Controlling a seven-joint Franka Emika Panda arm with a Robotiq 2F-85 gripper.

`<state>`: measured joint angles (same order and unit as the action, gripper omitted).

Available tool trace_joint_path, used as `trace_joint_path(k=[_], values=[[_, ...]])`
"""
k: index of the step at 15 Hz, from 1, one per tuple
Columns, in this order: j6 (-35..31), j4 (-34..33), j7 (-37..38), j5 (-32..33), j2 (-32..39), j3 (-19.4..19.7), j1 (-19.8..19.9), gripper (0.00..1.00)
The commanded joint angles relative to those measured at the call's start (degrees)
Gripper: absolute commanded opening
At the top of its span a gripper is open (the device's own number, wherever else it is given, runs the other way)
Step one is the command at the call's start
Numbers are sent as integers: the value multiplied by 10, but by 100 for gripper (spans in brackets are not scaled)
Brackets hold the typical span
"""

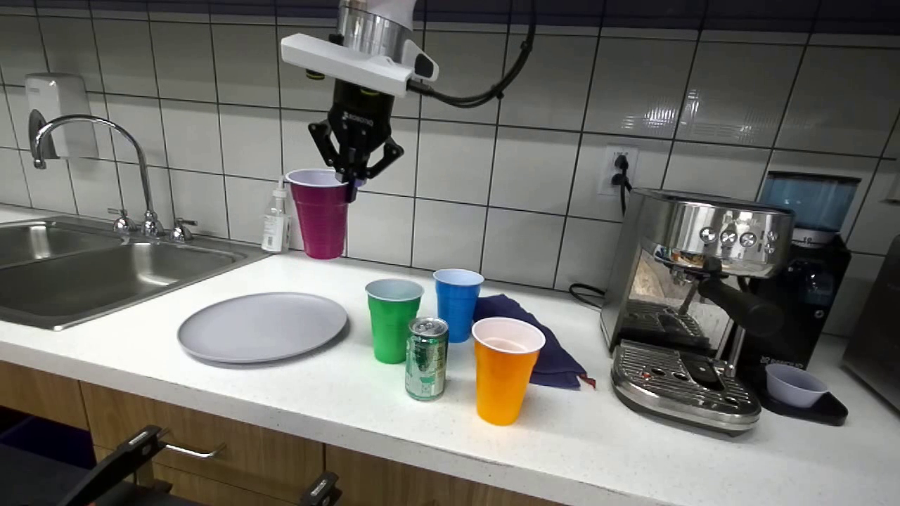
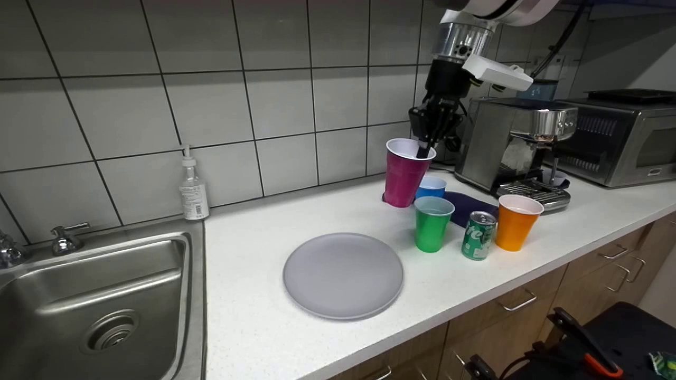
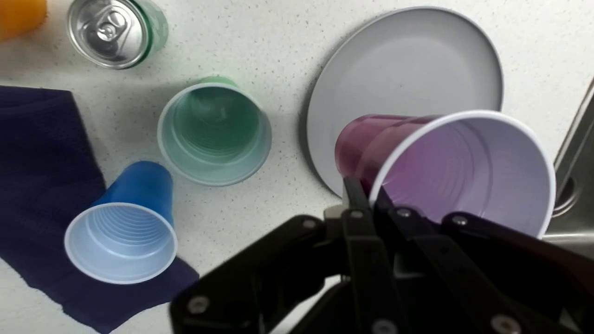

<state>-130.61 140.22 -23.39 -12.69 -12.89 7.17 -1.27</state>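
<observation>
My gripper [image 1: 350, 191] is shut on the rim of a magenta cup [image 1: 320, 223]. One finger is inside the cup and one outside, as the wrist view shows at the fingertips [image 3: 367, 192]. The cup is held above the counter, clear of it, nearly upright with a slight tilt. It also shows in an exterior view [image 2: 402, 179] and the wrist view [image 3: 464, 157]. A round grey plate [image 2: 343, 277] lies on the counter. A green cup [image 1: 394, 327], a blue cup [image 1: 457, 307] and an orange cup [image 1: 502, 383] stand upright. A green can [image 1: 426, 365] stands among them.
A navy cloth [image 1: 534, 344] lies by the blue cup. A steel sink [image 2: 95, 269] with a faucet [image 1: 144, 169] and a soap bottle [image 2: 193, 195] are at one end. An espresso machine [image 1: 703, 232], a grinder [image 1: 808, 281] and an oven [image 2: 623, 137] stand at the other end.
</observation>
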Motion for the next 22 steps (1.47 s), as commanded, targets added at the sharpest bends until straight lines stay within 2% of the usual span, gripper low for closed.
trace_joint_path(k=[1,10,22], values=[[14,-43,-3,9,38,7,14,1],[19,-97,-5,7,98,13,40,1],[32,-97,-7,27,93,20,70,1]])
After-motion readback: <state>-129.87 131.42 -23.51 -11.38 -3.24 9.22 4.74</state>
